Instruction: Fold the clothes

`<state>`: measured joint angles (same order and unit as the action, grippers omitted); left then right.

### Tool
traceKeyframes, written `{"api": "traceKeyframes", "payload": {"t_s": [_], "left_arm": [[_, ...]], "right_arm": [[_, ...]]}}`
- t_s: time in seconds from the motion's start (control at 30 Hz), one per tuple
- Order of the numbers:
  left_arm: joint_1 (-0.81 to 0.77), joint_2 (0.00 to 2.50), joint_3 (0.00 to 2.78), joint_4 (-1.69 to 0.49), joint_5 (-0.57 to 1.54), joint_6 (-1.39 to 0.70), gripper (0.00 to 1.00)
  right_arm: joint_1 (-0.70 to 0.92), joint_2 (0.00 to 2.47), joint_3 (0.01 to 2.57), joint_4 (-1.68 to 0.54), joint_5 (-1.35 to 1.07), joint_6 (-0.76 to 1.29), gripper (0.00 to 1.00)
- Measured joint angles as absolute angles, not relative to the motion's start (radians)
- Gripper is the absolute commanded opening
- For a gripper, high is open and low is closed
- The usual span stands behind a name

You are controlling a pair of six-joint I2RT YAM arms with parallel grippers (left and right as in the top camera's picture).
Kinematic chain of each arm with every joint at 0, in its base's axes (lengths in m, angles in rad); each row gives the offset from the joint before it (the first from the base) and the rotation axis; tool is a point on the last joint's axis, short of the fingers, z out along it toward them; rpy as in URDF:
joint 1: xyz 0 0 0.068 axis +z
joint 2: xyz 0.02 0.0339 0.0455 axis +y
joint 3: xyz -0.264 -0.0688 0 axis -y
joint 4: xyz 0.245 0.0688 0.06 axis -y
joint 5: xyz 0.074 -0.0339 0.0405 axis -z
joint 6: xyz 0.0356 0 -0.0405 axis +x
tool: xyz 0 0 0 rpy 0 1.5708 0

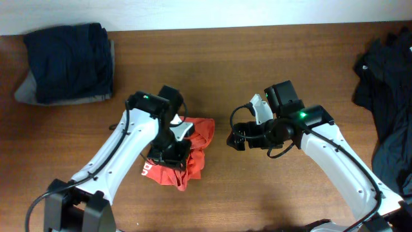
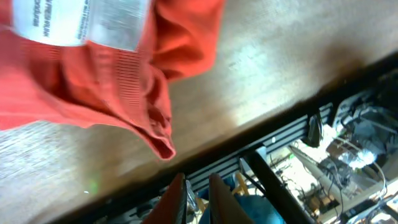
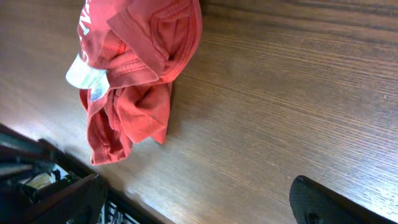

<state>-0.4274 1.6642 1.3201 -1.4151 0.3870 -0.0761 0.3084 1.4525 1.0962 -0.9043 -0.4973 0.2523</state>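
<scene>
Left gripper (image 1: 172,151) over crumpled T-shirt (image 1: 193,151), jaws seemingly near-closed; right gripper (image 1: 235,137) spread beside bare table (image 1: 257,193)

Wooden table (image 1: 257,193): crumpled red T-shirt (image 1: 196,138), folded navy stack (image 1: 67,61), dark heap (image 1: 386,96).

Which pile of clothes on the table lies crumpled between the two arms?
The orange-red T-shirt. It lies bunched mid-table, whereas the folded navy stack sits far left and the dark heap along the right edge.

T-shirt (image 1: 193,151) table (image 1: 257,58) centre | folded stack (image 1: 67,61) far-left | heap (image 1: 386,96) right, perhaps overhanging
</scene>
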Motion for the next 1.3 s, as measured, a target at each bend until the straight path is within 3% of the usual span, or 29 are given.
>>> {"api": "traceKeyframes", "payload": {"t_s": [0.3, 0.33, 0.4, 0.43, 0.77, 1.1, 1.3], "left_arm": [[-0.409, 1.664, 1.336, -1.399, 0.390, -0.083, 0.29], [-0.392, 1.664, 1.353, -1.407, 0.384, -0.083, 0.39], [-0.348, 1.664, 1.406, -1.421, 0.362, -0.081, 0.85], [-0.324, 1.664, 1.436, -1.425, 0.351, -0.087, 0.99], [-0.125, 1.664, 1.533, -1.368, 0.255, -0.144, 0.99], [-0.107, 1.664, 1.533, -1.361, 0.081, -0.221, 0.99], [-0.106, 1.664, 1.533, -1.344, -0.062, -0.328, 0.99]], "right_arm": [[0.308, 1.452, 1.096, -0.856, -0.497, 0.328, 0.99], [0.308, 1.452, 1.096, -0.855, -0.497, 0.338, 0.99], [0.308, 1.452, 1.096, -0.855, -0.497, 0.360, 0.99], [0.308, 1.452, 1.096, -0.855, -0.498, 0.366, 0.99], [0.378, 1.452, 1.096, -0.809, -0.525, 0.469, 0.96], [0.642, 1.495, 1.096, -0.620, -0.486, 0.654, 0.90], [0.719, 1.627, 1.096, -0.516, -0.472, 0.741, 0.86]]}}
